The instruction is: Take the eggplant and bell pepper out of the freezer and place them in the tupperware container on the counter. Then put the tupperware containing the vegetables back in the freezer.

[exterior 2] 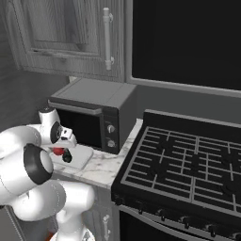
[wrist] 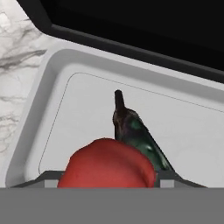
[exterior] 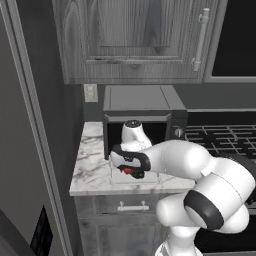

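Red round bell pepper (wrist: 107,164) between the pincer (exterior 2: 62,154) tips, grip unclear, above dark elongated eggplant (wrist: 135,133) in pale rectangular tupperware tray (wrist: 57,92) on marble tabletop (exterior: 92,167).

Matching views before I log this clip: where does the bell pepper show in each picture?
Left base view: the bell pepper is a red spot just below centre, under the wrist, over the tupperware container.
Right base view: far left, mid-height, beside the arm, above the container.
Hand view: bottom centre, in front of the eggplant.
Shared landmark: the microwave directly behind the container.
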Tool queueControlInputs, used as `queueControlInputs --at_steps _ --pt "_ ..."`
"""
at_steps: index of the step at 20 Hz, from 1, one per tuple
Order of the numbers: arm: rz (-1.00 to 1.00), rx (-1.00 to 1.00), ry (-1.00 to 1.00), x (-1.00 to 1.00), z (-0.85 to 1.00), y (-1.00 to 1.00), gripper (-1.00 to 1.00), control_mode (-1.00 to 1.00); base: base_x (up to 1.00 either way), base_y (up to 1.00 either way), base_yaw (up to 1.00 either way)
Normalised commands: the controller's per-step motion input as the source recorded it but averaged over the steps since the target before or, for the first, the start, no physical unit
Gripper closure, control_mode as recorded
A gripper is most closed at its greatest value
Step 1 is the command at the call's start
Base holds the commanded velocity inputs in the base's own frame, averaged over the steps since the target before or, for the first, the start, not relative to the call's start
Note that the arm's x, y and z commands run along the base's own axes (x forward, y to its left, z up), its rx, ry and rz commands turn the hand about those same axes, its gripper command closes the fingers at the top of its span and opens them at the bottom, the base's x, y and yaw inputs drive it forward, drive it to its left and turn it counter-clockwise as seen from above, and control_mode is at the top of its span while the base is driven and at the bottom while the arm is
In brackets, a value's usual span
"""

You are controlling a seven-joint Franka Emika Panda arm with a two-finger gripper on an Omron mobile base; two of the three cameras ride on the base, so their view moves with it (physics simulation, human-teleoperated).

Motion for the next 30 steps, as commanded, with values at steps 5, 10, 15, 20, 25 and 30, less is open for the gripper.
queueControlInputs --at_steps 5,10,15,20,25,30 --pt "0.0 0.0 -0.13 0.0 0.0 0.0 -1.0 -1.0 0.0 0.0 0.0" --pt "0.0 0.01 -0.07 -0.02 0.13 0.0 -1.0 -1.0 0.0 0.0 0.0" --pt "0.0 0.08 -0.07 -0.18 0.5 -0.09 -1.0 -1.0 0.0 0.0 0.0" --pt "0.0 0.16 -0.03 -0.25 0.59 -0.27 -1.0 -1.0 0.0 0.0 0.0" --pt "0.0 0.11 0.01 -0.5 0.09 -0.45 -1.0 -1.0 0.0 0.0 0.0" --pt "-0.01 0.0 0.02 -0.21 0.0 -0.34 -1.0 -1.0 0.0 0.0 0.0"
